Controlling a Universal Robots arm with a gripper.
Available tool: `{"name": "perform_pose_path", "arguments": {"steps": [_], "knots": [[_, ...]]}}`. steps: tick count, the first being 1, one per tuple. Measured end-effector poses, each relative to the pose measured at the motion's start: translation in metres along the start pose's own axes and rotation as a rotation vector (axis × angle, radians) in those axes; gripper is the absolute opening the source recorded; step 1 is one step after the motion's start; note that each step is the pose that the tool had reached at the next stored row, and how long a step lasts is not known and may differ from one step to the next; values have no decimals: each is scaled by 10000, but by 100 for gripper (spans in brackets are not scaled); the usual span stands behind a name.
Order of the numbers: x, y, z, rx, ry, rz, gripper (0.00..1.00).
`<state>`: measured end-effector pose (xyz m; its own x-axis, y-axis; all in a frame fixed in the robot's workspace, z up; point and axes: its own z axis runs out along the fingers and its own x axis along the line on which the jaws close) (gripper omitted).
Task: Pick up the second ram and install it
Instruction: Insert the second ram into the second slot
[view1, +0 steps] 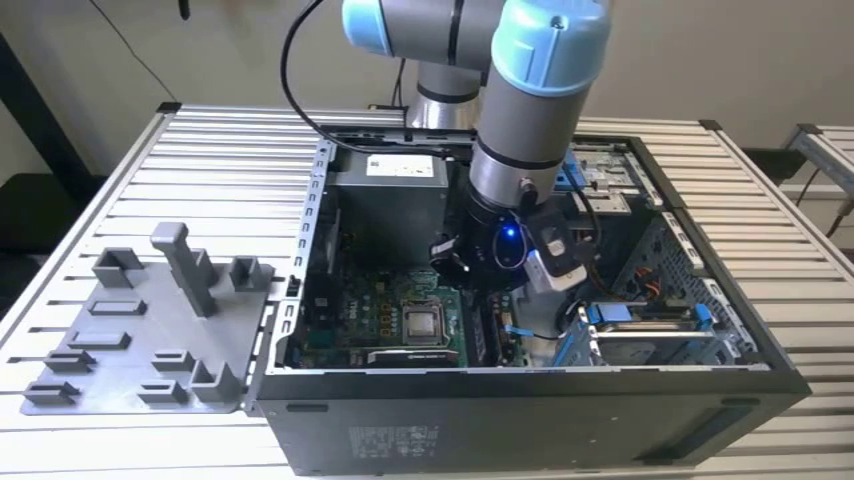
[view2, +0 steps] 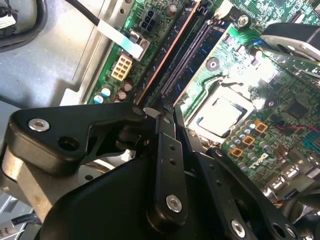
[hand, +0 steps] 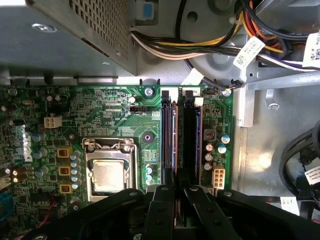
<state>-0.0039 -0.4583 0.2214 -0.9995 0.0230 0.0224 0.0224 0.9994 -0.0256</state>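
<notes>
I see the open computer case (view1: 534, 420) standing on the slatted table (view1: 80, 200), with the arm (view1: 527, 120) reaching down into it. A grey fixture tray (view1: 134, 360) lies on the exterior view's left of the case. On the green motherboard (hand: 110, 110), the second ram (hand: 170, 135) stands in its slot beside the twin stick (hand: 191, 130). The gripper (hand: 180, 192) sits at the ram's near end, fingers narrow and closed about its edge.

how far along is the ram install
One memory stick already sits in its motherboard slot. The second ram stands in the neighbouring slot, with the gripper right over its near end. Whether it is fully latched can't be told.
</notes>
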Motion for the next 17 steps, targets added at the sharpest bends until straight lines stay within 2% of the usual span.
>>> {"name": "perform_pose_path", "arguments": {"steps": [17], "knots": [[-2,2,37,-3,-1,-7,14]]}}
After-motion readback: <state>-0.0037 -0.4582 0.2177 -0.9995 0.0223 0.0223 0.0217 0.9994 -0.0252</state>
